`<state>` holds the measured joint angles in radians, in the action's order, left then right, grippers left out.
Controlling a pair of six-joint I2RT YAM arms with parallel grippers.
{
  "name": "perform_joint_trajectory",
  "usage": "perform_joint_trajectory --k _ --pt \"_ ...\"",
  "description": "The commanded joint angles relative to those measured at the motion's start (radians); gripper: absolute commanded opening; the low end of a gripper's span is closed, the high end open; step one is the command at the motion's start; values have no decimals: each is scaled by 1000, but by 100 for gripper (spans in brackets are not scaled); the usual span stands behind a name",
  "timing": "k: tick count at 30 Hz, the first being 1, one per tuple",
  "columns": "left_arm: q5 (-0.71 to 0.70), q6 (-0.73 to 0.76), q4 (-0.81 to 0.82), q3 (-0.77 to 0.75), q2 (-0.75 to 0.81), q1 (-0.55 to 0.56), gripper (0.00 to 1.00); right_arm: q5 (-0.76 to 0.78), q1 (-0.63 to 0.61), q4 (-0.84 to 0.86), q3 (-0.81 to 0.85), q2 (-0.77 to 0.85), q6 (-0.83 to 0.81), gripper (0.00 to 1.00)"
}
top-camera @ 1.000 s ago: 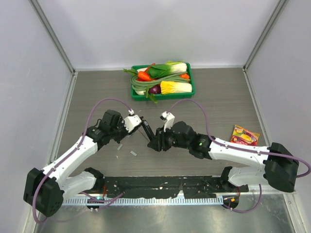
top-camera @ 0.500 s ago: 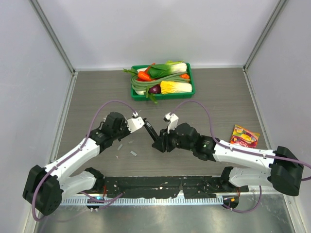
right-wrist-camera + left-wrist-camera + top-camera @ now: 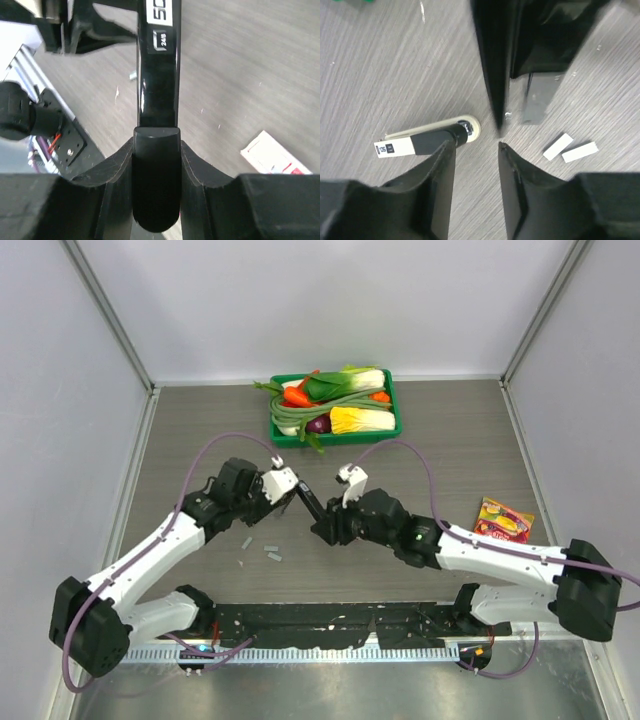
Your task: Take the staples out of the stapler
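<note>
My right gripper (image 3: pixel 326 525) is shut on the rear of a black stapler (image 3: pixel 312 504), held tilted above the table; the right wrist view shows it between the fingers (image 3: pixel 157 65). My left gripper (image 3: pixel 287 488) is open and empty, just left of the stapler's raised front end. In the left wrist view the stapler (image 3: pixel 492 60) hangs ahead of the left gripper (image 3: pixel 476 146). Short silvery staples (image 3: pixel 271 553) lie on the table below, two strips side by side (image 3: pixel 569 148), another further left (image 3: pixel 247 542).
A green tray of vegetables (image 3: pixel 336 431) stands at the back. A snack packet (image 3: pixel 503 519) lies at the right. A red-and-white staple box (image 3: pixel 270 156) lies under the right arm. A small white-and-black object (image 3: pixel 415 142) lies beside my left finger.
Both grippers and the stapler have shifted slightly toward the back. A second staple strip now seems to lie beside the one on the table.
</note>
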<state>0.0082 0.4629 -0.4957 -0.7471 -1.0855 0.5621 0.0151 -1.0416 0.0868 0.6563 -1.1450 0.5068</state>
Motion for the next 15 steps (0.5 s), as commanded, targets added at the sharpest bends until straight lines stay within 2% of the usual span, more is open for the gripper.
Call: perform_joint_trajectory --k 1,4,9,15 --pt "102 -159 -131 -145 13 -11 54 126 -8 12 213 -96 -111 1" --pt "101 -201 -167 -182 30 -13 66 149 21 -76 316 -183 -172 1" --pt "159 -247 -204 -231 38 -80 73 123 68 -114 406 -275 -256 1" --pt "299 -279 -221 -297 -30 -326 73 114 75 -150 552 -430 -364 1"
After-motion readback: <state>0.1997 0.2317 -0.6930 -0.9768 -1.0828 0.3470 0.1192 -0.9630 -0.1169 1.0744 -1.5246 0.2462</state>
